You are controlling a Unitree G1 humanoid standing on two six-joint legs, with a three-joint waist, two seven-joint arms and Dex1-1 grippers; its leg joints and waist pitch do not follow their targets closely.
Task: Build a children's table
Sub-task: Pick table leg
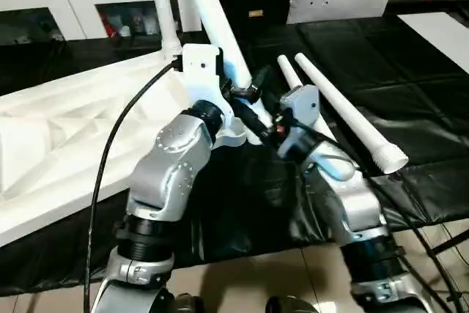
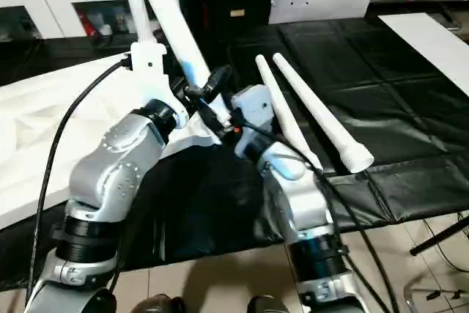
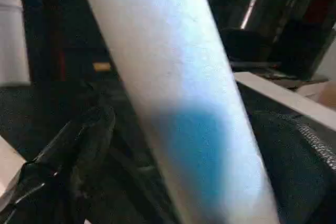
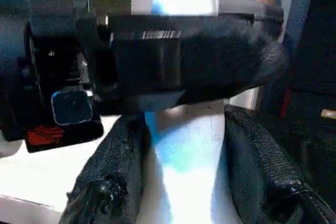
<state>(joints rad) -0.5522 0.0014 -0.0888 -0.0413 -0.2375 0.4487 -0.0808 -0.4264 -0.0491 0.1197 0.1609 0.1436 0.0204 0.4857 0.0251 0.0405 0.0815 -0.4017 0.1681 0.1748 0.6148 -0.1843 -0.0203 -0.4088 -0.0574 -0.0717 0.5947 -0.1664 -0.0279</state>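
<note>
Right gripper [image 4: 178,171] clamps the slanted leg [image 1: 212,12] between both fingers; left gripper [image 1: 245,93] spread wide just above, alongside the leg.

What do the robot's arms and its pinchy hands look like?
Shiny silver forearms with round joints and black ribbed rings near the bottom. The left arm has a white wrist block and a black cable looping along it. The right arm has thin black wires. Each gripper has two bumpy black fingers.
</note>
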